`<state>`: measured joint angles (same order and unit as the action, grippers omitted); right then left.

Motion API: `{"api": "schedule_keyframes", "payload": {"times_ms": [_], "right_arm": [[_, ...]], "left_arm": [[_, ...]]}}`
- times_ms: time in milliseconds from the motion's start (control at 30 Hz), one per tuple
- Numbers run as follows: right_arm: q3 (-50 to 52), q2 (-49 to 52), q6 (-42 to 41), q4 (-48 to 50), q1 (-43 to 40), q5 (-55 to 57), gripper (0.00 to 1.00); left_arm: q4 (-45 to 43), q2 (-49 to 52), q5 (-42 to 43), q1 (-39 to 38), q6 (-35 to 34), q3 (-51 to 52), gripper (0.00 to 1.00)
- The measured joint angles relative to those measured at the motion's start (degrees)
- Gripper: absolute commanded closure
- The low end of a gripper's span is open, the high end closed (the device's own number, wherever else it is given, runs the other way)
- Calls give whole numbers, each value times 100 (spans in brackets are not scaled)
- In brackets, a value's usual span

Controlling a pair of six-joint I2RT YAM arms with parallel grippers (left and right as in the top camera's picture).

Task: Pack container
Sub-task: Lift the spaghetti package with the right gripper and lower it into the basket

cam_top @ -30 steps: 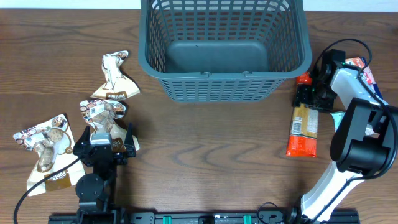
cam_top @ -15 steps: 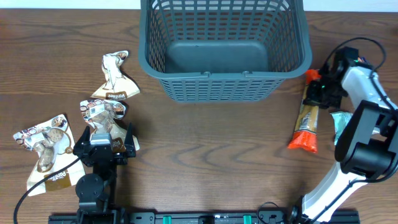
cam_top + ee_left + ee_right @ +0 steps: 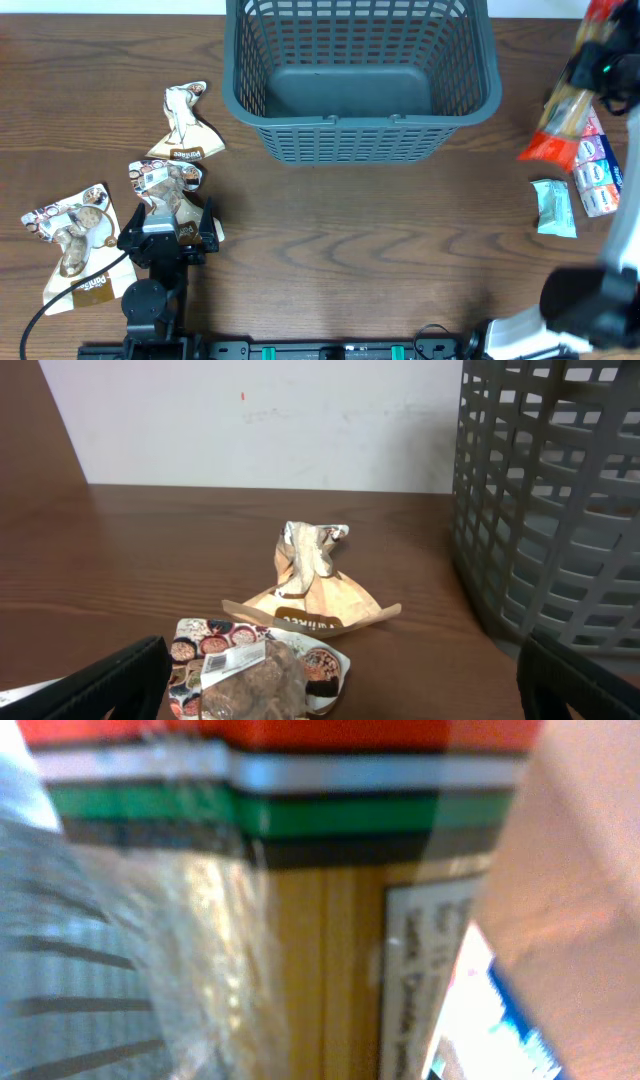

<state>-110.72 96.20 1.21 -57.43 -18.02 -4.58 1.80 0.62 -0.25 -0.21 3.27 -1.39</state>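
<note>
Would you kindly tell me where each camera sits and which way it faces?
Overhead: above the table, facing down at the container; both arms show, left gripper open, right gripper holding the orange packet aloft.
Left wrist: low over the table, facing the table's far edge past a twisted brown packet, the container's wall at right; its fingers show in both bottom corners.
Right wrist: pressed close to the orange packet, blurred; no finger clearly shows.
Shared: overhead and left wrist both show container and brown packet.

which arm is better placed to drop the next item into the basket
Right. The right gripper grips the long orange-ended packet just off the container's right wall, so it likely only needs to swing over the rim. The left gripper sits open, empty, low by the snack packets.
</note>
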Motion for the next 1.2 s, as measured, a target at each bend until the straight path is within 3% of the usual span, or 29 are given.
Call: {"api": "schedule_keyframes", "payload": {"times_ms": [167,300,467,633,867,1200], "right_arm": [[-374,-813,542,376,667,-37,99],[-476,-1123,1569,409,1292,-431,99],[-470,-984,3283,-35,1989,-1484,99],[-457,-636,4380,496,2708,-1998,99],[-457,-310,4819,1338,3434,-1895,99],[-459,1200,4848,702,3639,-1738,99]], "left_arm": [[-2,0,0,0,-31,0,1],[-2,0,0,0,-31,0,1],[-2,0,0,0,-31,0,1],[-2,0,0,0,-31,0,1],[0,0,0,0,-33,0,1],[7,0,0,0,-33,0,1]]}}
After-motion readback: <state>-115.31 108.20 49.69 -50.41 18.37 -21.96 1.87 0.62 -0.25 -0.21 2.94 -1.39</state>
